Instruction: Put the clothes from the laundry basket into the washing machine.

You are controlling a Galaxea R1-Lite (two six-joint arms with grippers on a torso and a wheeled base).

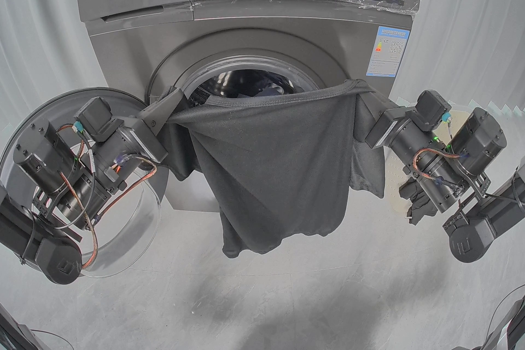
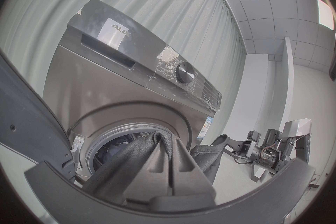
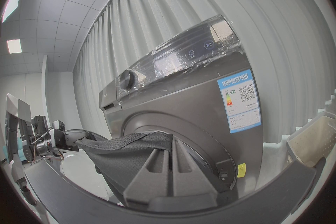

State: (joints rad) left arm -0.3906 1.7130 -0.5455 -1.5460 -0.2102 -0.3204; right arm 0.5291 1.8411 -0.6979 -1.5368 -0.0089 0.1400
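Two grips: left fingers (image 2: pixel 189 168) and right fingers (image 3: pixel 190 172), each clenched on dark shirt (image 1: pixel 273 165) before washing machine (image 1: pixel 136 45).

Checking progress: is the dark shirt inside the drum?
No, the dark shirt hangs outside the washing machine, stretched between left claw and right claw.

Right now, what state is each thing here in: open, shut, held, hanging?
Washing machine door: open, swung to the robot's left.
Drum: open, some clothes inside.
Dark shirt: held at both ends, stretched across the opening, hanging outside.
Left gripper: jaws shut on the shirt.
Right gripper: jaws shut on the shirt.
Laundry basket: upright, contents hidden.
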